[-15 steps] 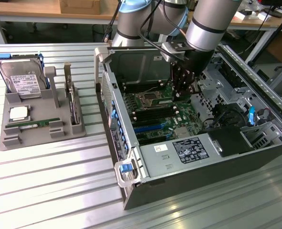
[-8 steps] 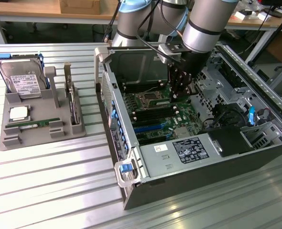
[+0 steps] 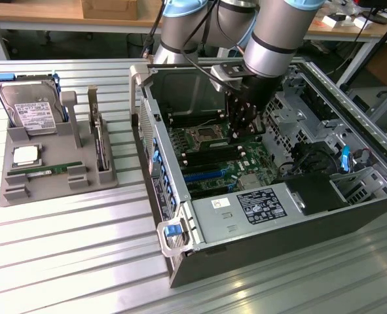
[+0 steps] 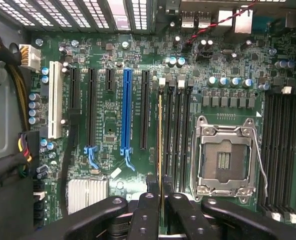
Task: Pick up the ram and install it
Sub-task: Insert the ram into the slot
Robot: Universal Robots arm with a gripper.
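The gripper [image 4: 161,210] pinches the ram [image 4: 160,140] edge-on between its fingers, holding it above the memory slots just beside the empty CPU socket [image 4: 224,157] on the motherboard [image 3: 209,154]; its lower edge is hidden. In the exterior view the arm [image 3: 272,33] blocks part of the ram. A hard drive [image 3: 28,108] and another memory stick [image 3: 46,171] sit in the grey holder [image 3: 23,193]; labels unreadable.

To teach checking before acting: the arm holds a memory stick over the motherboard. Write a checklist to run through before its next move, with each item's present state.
1. Black gripper shut on the long, thin ram stick: ok.
2. Stick parallel to the black memory slots: ok.
3. Stick fully seated in a slot: not yet.
4. White slot latches open: cannot tell.
5. Silver metal processor socket untouched by the gripper: ok.
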